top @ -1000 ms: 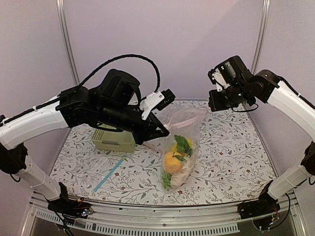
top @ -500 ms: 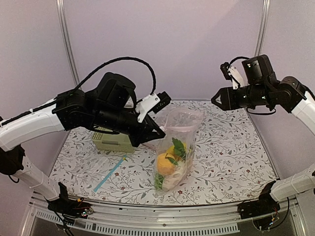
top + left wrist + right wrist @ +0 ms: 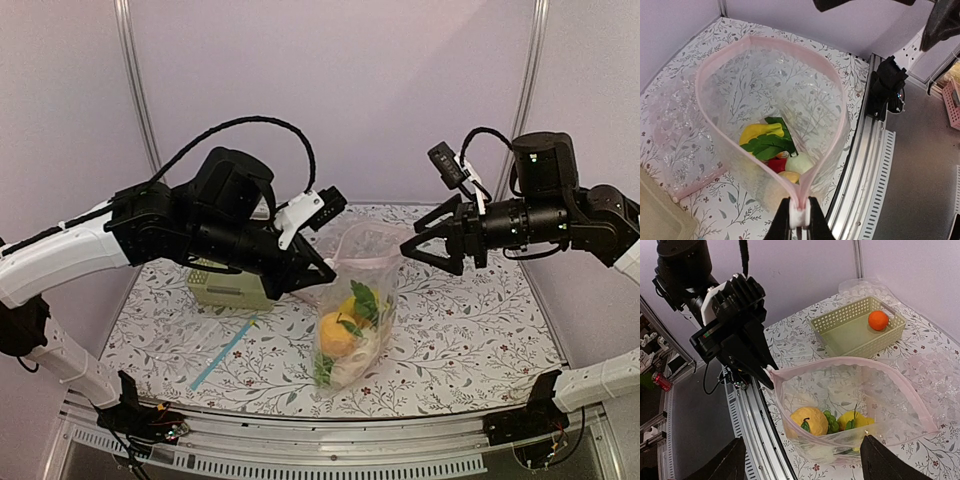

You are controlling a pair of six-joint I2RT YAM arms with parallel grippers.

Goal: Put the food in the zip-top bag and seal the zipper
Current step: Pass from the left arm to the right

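The zip-top bag (image 3: 357, 300) hangs upright over the table with its mouth gaping wide. My left gripper (image 3: 322, 270) is shut on the near end of the pink zipper (image 3: 799, 206), its fingers (image 3: 816, 225) pinching the strip. Down in the bag lie a yellow banana (image 3: 760, 133), greens (image 3: 771, 145), a red apple (image 3: 776, 164), a white radish (image 3: 800, 162) and a peach-orange fruit (image 3: 809, 420). One orange (image 3: 878, 320) sits in the green basket (image 3: 860, 347). My right gripper (image 3: 425, 250) hovers open beside the bag's far edge, nothing between its fingers (image 3: 732, 465).
The pale green basket (image 3: 228, 290) stands at the back left, partly behind my left arm. A flat clear bag with a blue strip (image 3: 222, 352) lies at the front left. The table's metal front rail (image 3: 875, 165) runs just below the hanging bag.
My right gripper has opened and swung up and left, now pointing at the bag's mouth. The bag shifted slightly left and hangs still. The left gripper keeps its hold.
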